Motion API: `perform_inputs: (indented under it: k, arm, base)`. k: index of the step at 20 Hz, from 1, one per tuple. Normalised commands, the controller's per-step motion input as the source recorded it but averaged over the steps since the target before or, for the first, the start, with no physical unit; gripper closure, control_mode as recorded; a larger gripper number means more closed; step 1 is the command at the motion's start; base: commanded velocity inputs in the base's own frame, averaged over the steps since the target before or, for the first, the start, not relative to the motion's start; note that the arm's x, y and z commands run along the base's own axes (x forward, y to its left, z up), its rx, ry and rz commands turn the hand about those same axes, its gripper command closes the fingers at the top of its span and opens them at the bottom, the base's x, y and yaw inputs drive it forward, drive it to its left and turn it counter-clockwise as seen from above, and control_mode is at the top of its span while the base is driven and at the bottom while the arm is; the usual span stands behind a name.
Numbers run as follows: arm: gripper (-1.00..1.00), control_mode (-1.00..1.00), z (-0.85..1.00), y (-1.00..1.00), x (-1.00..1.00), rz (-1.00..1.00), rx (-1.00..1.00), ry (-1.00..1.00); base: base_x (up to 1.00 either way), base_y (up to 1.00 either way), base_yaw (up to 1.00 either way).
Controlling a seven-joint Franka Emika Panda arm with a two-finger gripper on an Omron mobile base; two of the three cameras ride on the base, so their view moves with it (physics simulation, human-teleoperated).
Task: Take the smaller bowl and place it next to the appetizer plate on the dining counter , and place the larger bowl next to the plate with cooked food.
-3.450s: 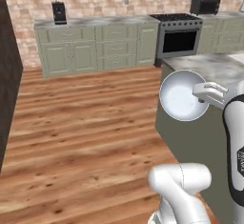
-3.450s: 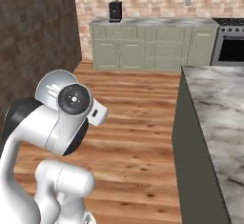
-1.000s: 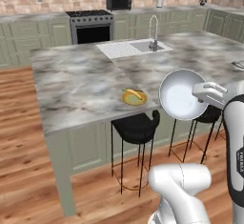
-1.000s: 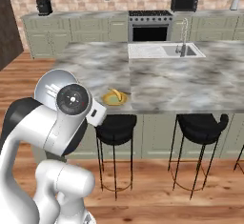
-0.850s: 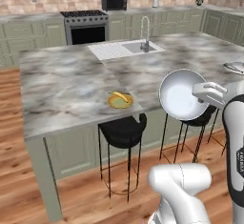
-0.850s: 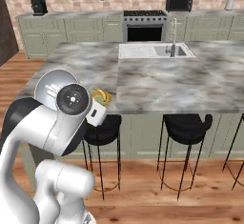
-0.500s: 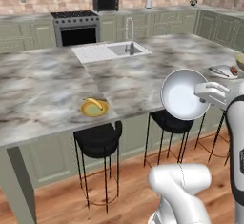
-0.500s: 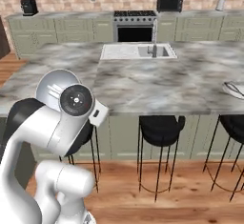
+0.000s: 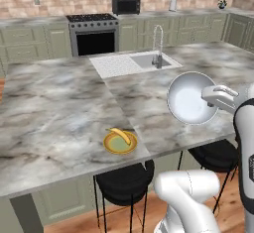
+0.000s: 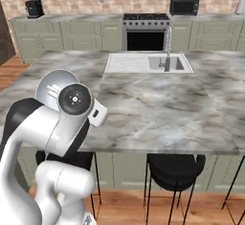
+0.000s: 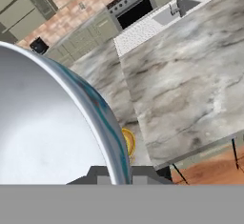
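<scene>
White-blue smaller bowl (image 9: 191, 98), one, pinched by tool (image 9: 214, 97); one appetizer plate (image 9: 120, 141).

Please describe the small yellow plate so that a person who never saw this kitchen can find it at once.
Find the big marble island, the dining counter, with the sink and tall faucet. On its near edge, above a black stool, lies the appetizer plate. It is small, round, yellow and bears a curved yellow piece.
</scene>
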Motion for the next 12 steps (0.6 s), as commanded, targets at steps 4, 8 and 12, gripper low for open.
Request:
perform_inputs:
  k: [4,8,12]
  arm:
    - [1.0,1.0,0.0,0.0,0.0,0.0,0.0,0.0]
    - [1.0,1.0,0.0,0.0,0.0,0.0,0.0,0.0]
    - [1.0,1.0,0.0,0.0,0.0,0.0,0.0,0.0]
  base:
    - [0.36,0.22,0.17]
    - [0.0,0.2,0.11]
    - [0.0,0.15,0.05]
